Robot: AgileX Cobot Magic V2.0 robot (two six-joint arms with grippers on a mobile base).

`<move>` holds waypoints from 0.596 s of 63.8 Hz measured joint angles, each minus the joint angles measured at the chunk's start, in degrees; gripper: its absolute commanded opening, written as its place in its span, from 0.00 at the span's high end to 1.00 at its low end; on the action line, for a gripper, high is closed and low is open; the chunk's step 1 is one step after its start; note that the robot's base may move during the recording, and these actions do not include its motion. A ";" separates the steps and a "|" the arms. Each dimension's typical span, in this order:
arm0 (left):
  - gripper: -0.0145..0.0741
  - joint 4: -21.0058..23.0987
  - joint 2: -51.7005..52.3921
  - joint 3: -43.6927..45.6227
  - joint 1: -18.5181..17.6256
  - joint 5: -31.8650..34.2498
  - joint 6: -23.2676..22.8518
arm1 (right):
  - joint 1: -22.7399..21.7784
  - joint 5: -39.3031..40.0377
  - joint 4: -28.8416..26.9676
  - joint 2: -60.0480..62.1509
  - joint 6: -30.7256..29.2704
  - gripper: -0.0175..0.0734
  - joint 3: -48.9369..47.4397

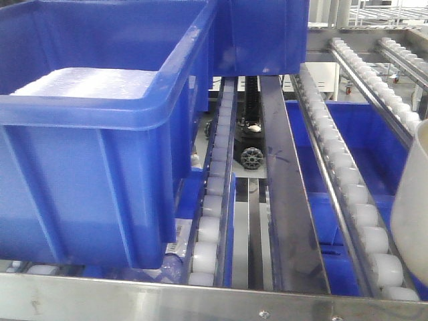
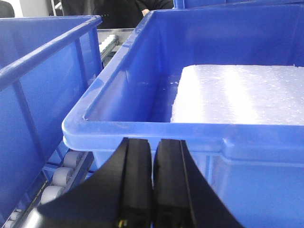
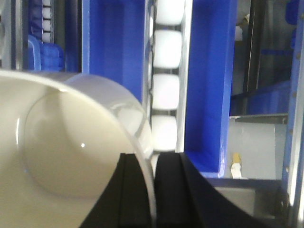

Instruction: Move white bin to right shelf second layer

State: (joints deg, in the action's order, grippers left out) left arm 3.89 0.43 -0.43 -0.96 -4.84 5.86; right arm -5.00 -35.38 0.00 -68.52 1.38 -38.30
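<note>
1. The right gripper point(image 3: 153, 190) clamps the rim of the white bin point(image 3: 61, 156), one finger inside and one outside.
2. The bin point(image 1: 411, 200) sits at the right edge of the roller tracks point(image 1: 348, 180), behind the steel front rail point(image 1: 200, 301).
3. The left gripper point(image 2: 153, 190) is pinched together on nothing, before a blue crate point(image 2: 190, 137) holding white foam point(image 2: 237, 92).

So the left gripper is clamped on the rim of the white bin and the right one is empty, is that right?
No, the sides are swapped. The right wrist view shows the right gripper clamped on the rim of the white bin. The left wrist view shows the left gripper empty, jaws together, in front of a blue crate.
</note>
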 measured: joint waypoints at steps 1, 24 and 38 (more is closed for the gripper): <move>0.74 0.00 0.00 0.00 0.00 0.00 0.00 | 0.00 0.17 0.00 -0.13 0.00 0.74 -0.12; 0.74 0.00 0.00 0.00 0.00 0.00 0.00 | 0.00 0.44 -0.30 -1.54 -0.12 0.42 -0.08; 0.74 0.00 0.00 0.00 0.00 0.00 0.00 | 0.00 -3.32 -0.30 1.18 -0.12 0.41 -1.31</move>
State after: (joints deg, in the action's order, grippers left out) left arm 3.89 0.43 -0.43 -0.96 -4.84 5.86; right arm -5.00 -38.70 -0.30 -67.34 1.26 -39.61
